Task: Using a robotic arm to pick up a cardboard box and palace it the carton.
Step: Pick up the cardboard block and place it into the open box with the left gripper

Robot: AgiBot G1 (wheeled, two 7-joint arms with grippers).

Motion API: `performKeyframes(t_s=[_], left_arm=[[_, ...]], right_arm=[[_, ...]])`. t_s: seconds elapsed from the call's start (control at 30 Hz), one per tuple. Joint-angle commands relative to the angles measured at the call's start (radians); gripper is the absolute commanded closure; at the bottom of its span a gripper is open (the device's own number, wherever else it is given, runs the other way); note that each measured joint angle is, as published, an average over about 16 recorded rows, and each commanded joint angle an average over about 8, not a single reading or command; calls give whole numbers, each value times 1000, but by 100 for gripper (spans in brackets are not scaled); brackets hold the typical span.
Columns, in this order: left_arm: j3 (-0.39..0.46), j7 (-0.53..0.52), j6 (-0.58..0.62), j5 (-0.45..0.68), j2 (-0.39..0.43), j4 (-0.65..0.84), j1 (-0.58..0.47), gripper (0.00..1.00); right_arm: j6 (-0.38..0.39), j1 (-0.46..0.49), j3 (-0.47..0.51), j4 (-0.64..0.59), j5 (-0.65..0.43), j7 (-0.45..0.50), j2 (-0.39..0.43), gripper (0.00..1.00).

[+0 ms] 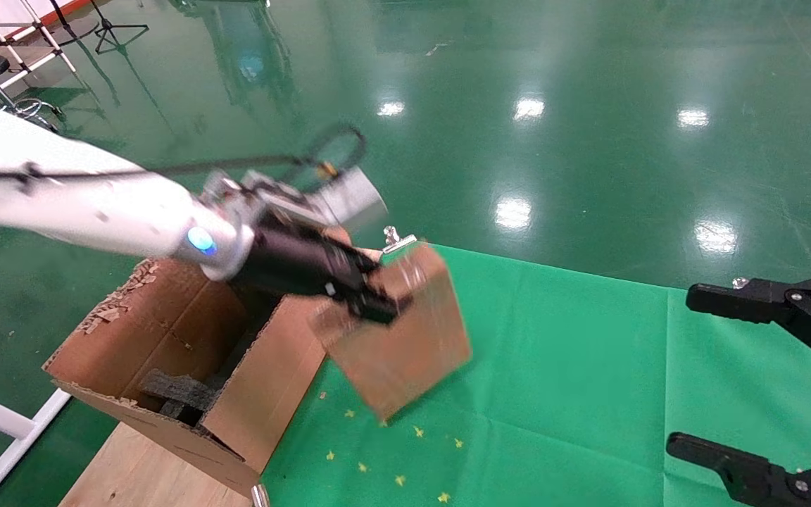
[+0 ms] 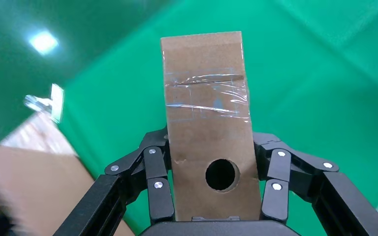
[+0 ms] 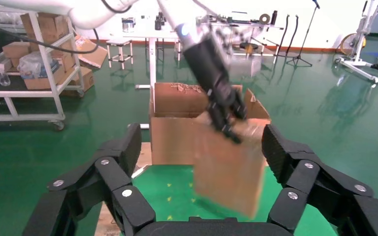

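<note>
Two end effectors in frame, only one at work. Left end effector point(image 1: 370, 299), black with jointed fingers point(image 2: 158, 184) on a white robotic arm point(image 1: 82, 204) with a glowing blue ring at the wrist, clamped on the cardboard box point(image 1: 398, 338) by its narrow top edge. Box hanging clear of the green-clothed counter point(image 1: 588, 394), tilted, lower corner pointing down toward small yellow stars printed on the cloth. Seen from the left wrist: clear tape across the narrow brown face point(image 2: 206, 98), a round hole just above the palm, fingers pressed against both long sides. Held just beside the carton point(image 1: 166, 352), near its right-hand wall and not inside it. Carton standing open at the counter's left end on bare plywood, top edges ragged and torn, dark foam block point(image 1: 180, 391) visible at the bottom. Metal clip point(image 1: 395, 239) pinning the cloth at the counter's far edge, just behind the box. Right end effector point(image 1: 764, 380), all black, parked at the right edge of the counter, jaws spread wide apart with nothing between them. From the right wrist: box dangling in front of the carton, shelving with boxes point(image 3: 44, 54) well behind on the glossy green floor.
</note>
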Motion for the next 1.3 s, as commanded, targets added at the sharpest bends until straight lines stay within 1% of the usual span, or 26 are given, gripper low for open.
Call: performKeyframes(t_s=[0.03,0.2,0.33,0.43,0.6,0.73,0.83,0.93,1.03,1.3], left_arm=[[-24,22,-15,-26,-16,16,-11,100],[-89,143,-16,-73,-70,150,-111,100],[-122,231,9,-80,-118,262,-205,100],[-131,295,35,-67,-150,342,-267,100],[-110,411,52,5,-185,463,-327,100],[-73,499,24,84,-190,563,-325,100],[-49,550,-18,134,-181,642,-315,100],[-32,582,-70,175,-165,716,-306,100],[-16,593,-117,212,-147,785,-303,100],[32,544,-179,310,-91,944,-334,100]], right_arm=[[0,0,0,0,0,0,0,0],[0,0,0,0,0,0,0,0],[0,0,0,0,0,0,0,0],[0,0,0,0,0,0,0,0],[0,0,-1,0,0,0,0,0],[0,0,-1,0,1,0,0,0],[0,0,-1,0,1,0,0,0],[0,0,-1,0,1,0,0,0],[0,0,-1,0,1,-1,0,0],[0,0,-1,0,1,-1,1,0]])
